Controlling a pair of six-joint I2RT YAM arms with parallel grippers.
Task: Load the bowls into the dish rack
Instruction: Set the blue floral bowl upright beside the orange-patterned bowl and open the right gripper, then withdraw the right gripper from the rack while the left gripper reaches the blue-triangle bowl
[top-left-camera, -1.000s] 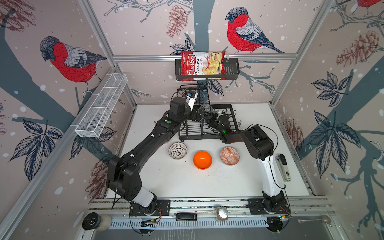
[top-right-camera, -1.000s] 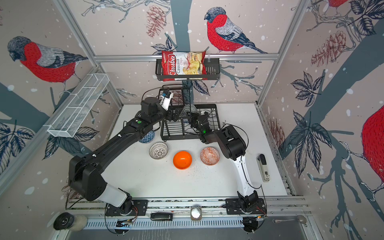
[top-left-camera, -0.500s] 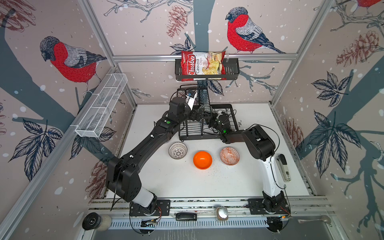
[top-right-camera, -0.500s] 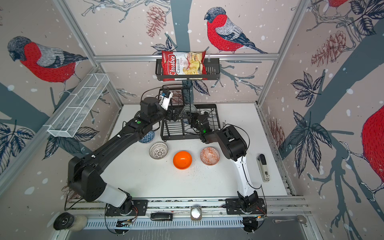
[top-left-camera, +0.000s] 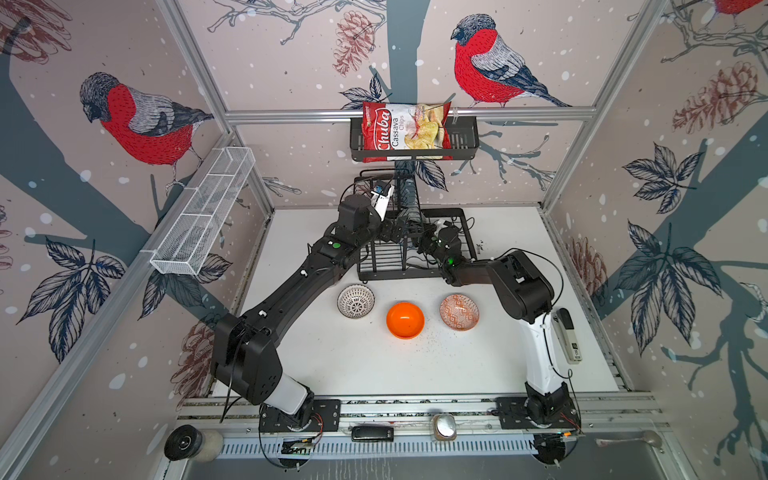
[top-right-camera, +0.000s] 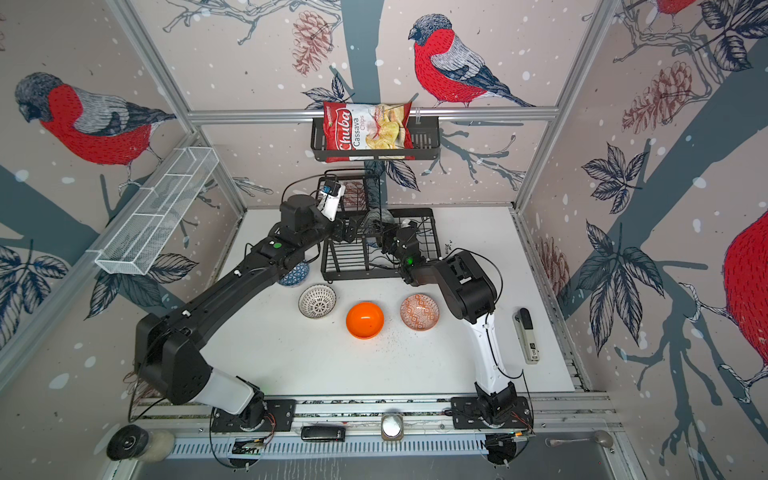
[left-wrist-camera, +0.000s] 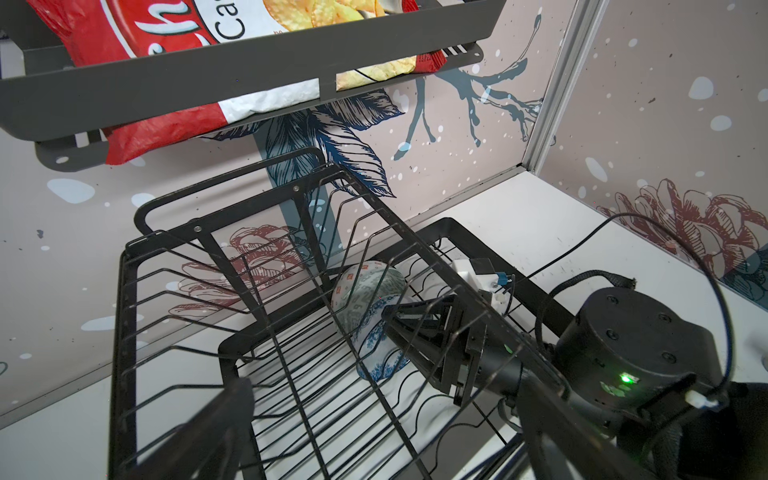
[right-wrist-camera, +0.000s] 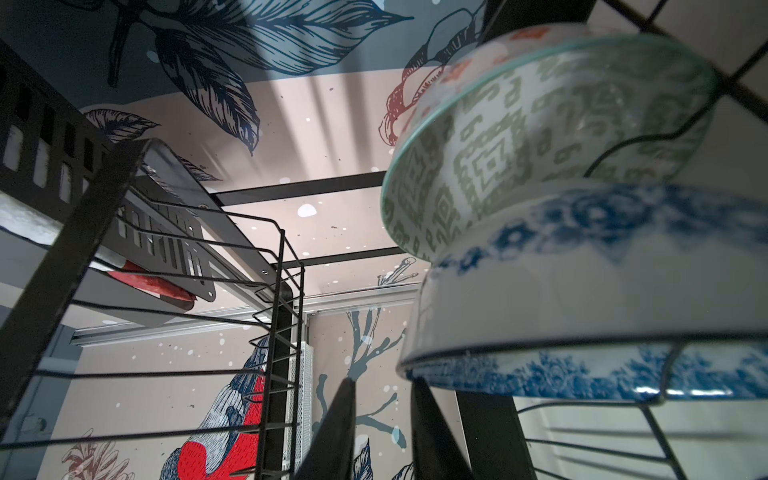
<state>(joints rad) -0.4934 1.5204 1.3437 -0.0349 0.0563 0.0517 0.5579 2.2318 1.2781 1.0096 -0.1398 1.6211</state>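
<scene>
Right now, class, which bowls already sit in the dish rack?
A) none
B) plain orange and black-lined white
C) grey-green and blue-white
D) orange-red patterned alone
C: the grey-green bowl and the blue-white bowl stand on edge among the dish rack wires in the left wrist view.
</scene>
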